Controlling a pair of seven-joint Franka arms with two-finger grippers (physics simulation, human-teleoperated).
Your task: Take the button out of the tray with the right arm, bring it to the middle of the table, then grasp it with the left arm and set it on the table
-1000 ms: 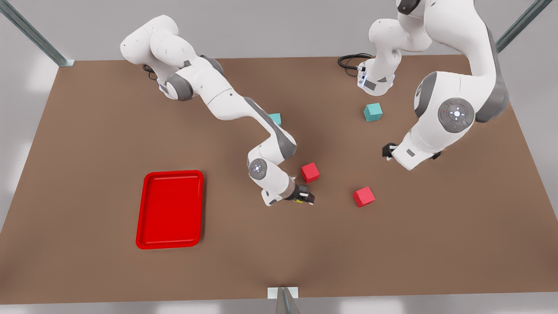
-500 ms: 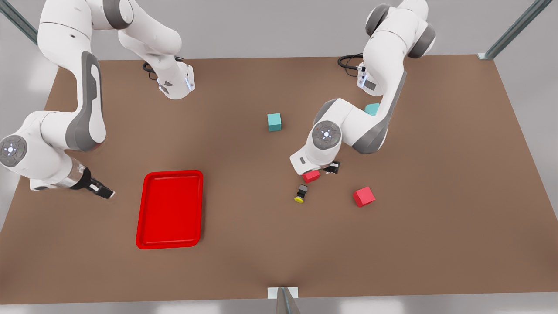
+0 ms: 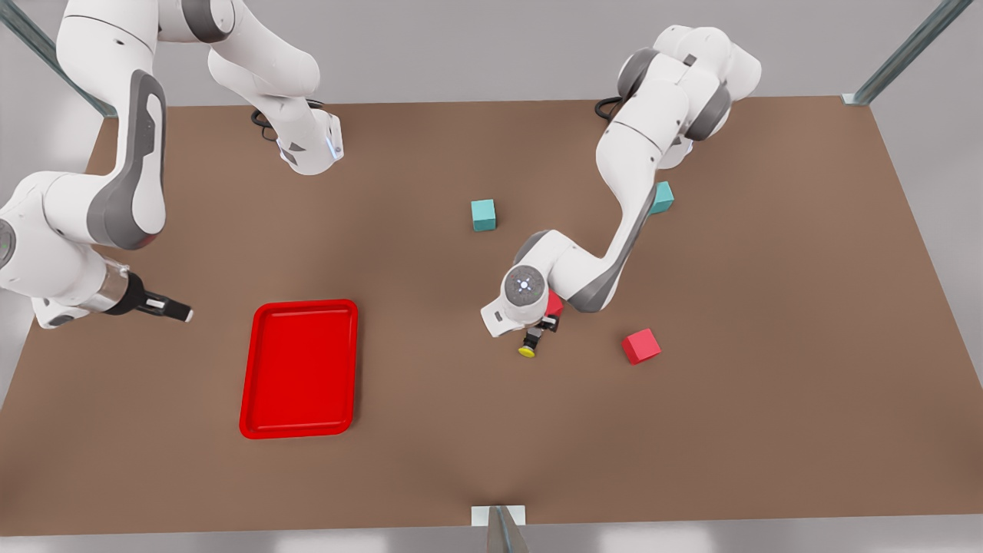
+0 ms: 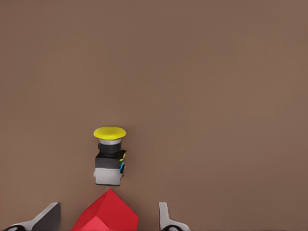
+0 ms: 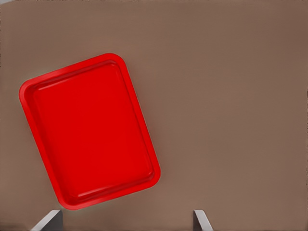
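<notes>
The button [image 3: 528, 343] lies on its side on the brown table [image 3: 768, 399] near the middle, yellow cap toward the front edge. My left gripper [image 3: 542, 326] hangs open right behind it, over a red cube [image 3: 554, 302]. In the left wrist view the button [image 4: 110, 156] sits just beyond the cube [image 4: 106, 216], which lies between the spread fingers of the left gripper [image 4: 107, 217]. The red tray [image 3: 299, 369] is empty. My right gripper [image 3: 167, 309] waits open off the tray's side at the front view's left; the right wrist view has the tray [image 5: 91, 130] ahead of the gripper [image 5: 124, 219].
A second red cube [image 3: 640, 346] lies toward the front view's right of the button. Two teal cubes stand farther back, one [image 3: 483, 214] in the open and one [image 3: 662, 197] partly behind the left arm. Cables [image 3: 265, 127] lie by the arm bases.
The right arm let go of the button at the table's middle and pulled back beside the tray. The left arm swung in and came down over the red cube behind the button.
</notes>
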